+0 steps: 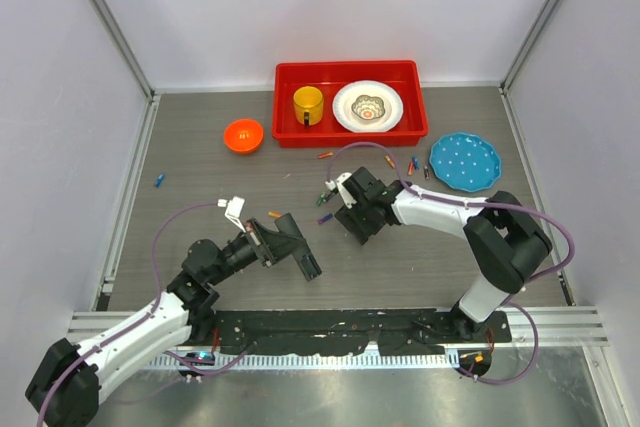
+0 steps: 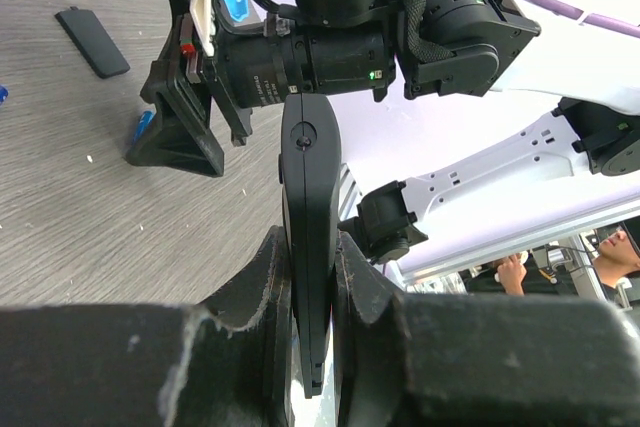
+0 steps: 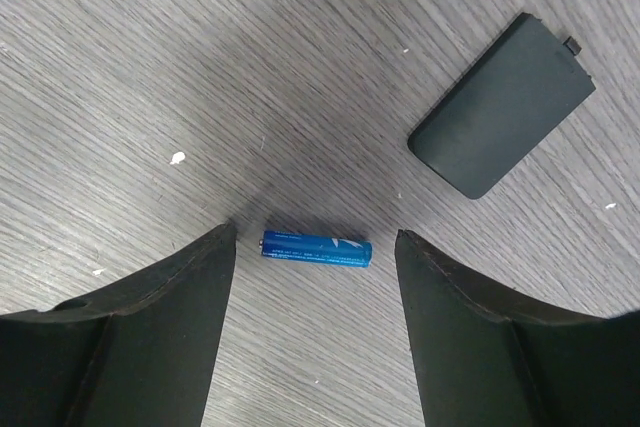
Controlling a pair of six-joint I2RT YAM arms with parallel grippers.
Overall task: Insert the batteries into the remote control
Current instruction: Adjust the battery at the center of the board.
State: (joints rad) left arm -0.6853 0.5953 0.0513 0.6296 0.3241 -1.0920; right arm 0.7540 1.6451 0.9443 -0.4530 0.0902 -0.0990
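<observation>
**A:** Left claw status?

**B:** The left gripper (image 2: 312,282) is clamped tight on the remote control (image 2: 310,207). The bar stands on edge between the jaws, gripped near its middle, and an end sticks out on each side. In the top view the remote control (image 1: 300,250) is held left of centre, over the table (image 1: 420,257).

**A:** Right claw?

**B:** The right gripper (image 3: 315,235) has its jaws spread wide and holds nothing. It points down at the table, with a blue battery (image 3: 316,248) lying flat on the wood between the two tips. There is a gap on each side, so neither tip touches the battery.

**A:** Anything nearby?

**B:** A black battery cover (image 3: 500,107) lies flat on the table, beyond the right-hand tip in the wrist view and apart from the battery. From above, an orange battery (image 1: 275,214) lies just beside the remote's far end. The right gripper (image 1: 350,212) is near the table's centre, close to the remote but not touching it.
</observation>
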